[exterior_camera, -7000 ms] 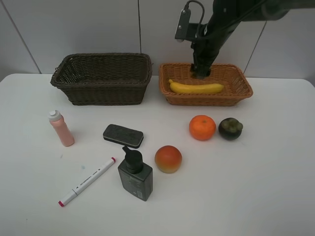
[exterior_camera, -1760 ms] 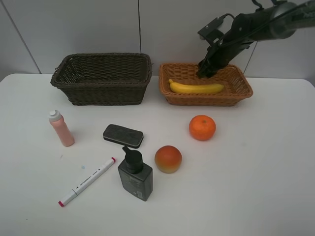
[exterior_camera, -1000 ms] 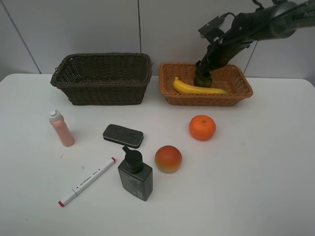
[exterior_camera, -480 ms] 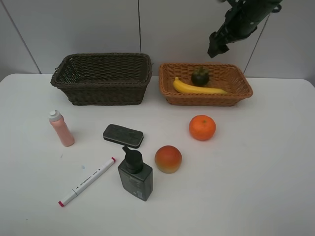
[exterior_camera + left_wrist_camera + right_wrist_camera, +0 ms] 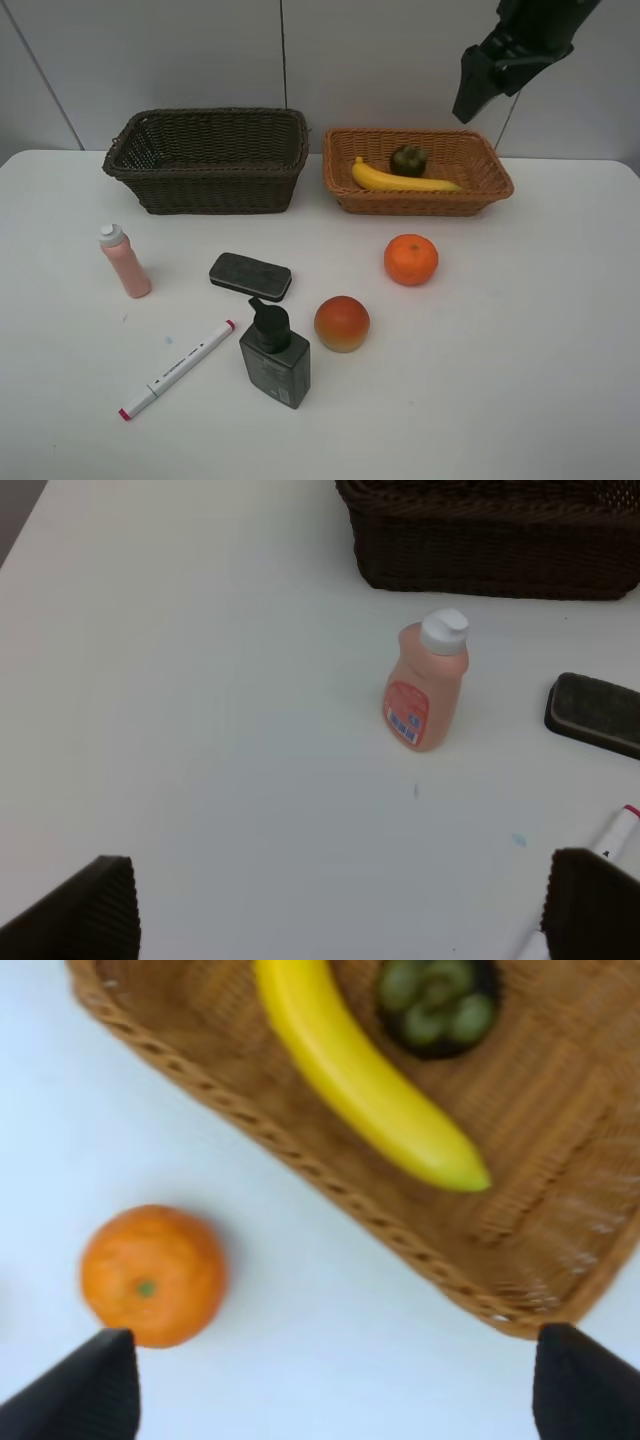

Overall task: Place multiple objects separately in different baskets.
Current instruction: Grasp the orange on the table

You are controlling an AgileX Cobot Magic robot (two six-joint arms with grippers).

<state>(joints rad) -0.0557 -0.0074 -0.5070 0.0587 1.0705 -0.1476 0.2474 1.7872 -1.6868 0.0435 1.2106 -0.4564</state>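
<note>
The yellow banana [image 5: 405, 180] and the dark mangosteen [image 5: 407, 159] lie in the orange-tan basket [image 5: 500, 182]. My right gripper [image 5: 472, 92] hangs open and empty high above that basket's back right. Its wrist view looks down on the banana [image 5: 360, 1070], mangosteen [image 5: 435, 1005] and orange [image 5: 152, 1275]. On the table sit the orange [image 5: 411, 259], peach [image 5: 342, 323], pump bottle [image 5: 274, 358], eraser [image 5: 250, 276], marker [image 5: 176, 369] and pink bottle [image 5: 125, 262]. The dark brown basket [image 5: 210, 185] holds nothing. My left gripper [image 5: 340, 920] is open above the table, short of the pink bottle [image 5: 425, 685].
White table with a pale wall right behind both baskets. The left wrist view also catches the eraser [image 5: 593, 713], the marker's red tip [image 5: 630, 813] and the dark basket's wall [image 5: 500, 550]. Bare tabletop lies at the right and front right.
My right gripper let go of the mangosteen in the orange-tan basket beside the banana, then rose up and to the right. The banana shifted slightly. The other objects stayed put.
</note>
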